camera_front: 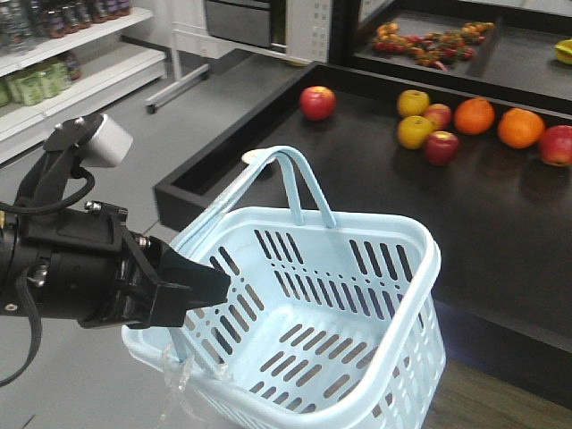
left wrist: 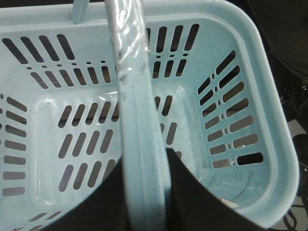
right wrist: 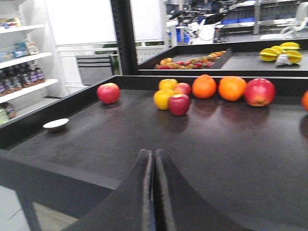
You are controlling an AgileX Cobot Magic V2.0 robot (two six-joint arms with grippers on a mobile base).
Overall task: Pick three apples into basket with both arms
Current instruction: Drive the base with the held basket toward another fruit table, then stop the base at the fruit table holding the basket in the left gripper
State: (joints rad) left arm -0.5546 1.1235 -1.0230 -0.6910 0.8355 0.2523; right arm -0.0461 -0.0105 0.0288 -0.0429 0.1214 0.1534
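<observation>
Jaws of the left gripper (camera_front: pixel 210 288) clench one hoop handle of the basket (camera_front: pixel 375 219), held tilted before the bench's (right wrist: pixel 216 159) near edge. The right gripper (right wrist: pixel 152 166) is pressed closed on itself. Apples (right wrist: pixel 179 104) lie along the far edge (one apart, toward the left corner).

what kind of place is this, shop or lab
Probably a supermarket or a mock-up of one: shelves of bottled goods, a black produce counter with loose apples and oranges, and a pale blue shopping basket.
</observation>
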